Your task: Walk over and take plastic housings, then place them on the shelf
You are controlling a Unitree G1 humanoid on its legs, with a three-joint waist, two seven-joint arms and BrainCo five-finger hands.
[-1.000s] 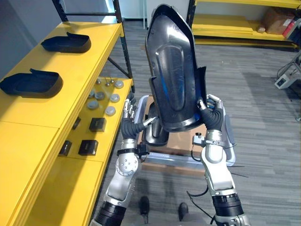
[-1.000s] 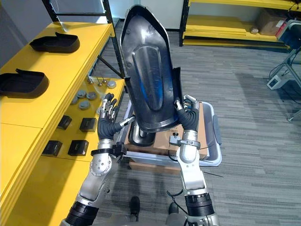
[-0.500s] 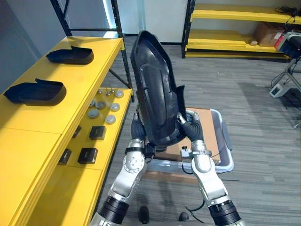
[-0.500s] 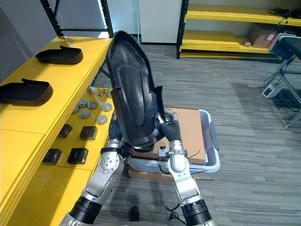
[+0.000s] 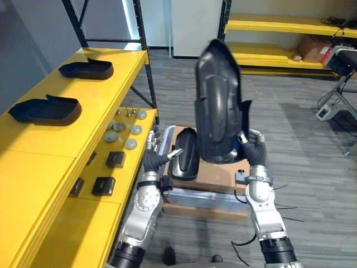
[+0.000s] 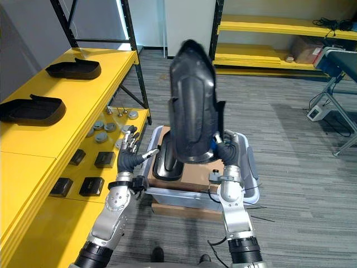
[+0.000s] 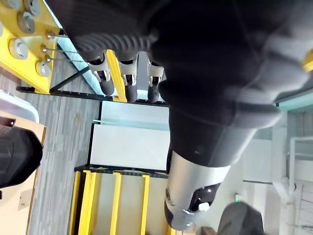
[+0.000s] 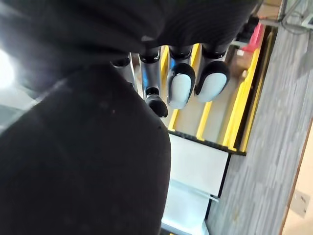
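Near bin (image 6: 252, 173), R hand (image 5: 252, 149) clamps upright housing (image 5: 218, 109); L hand (image 5: 156, 152) slack, empty.

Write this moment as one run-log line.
right hand: shut on black housing, upright | left hand: open, apart from it | yellow shelf: housing not yet placed

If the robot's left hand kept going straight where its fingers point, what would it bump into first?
Probably the end of the lower yellow shelf, near its black post. The left hand has open fingers aimed that way, but depth is hard to judge.
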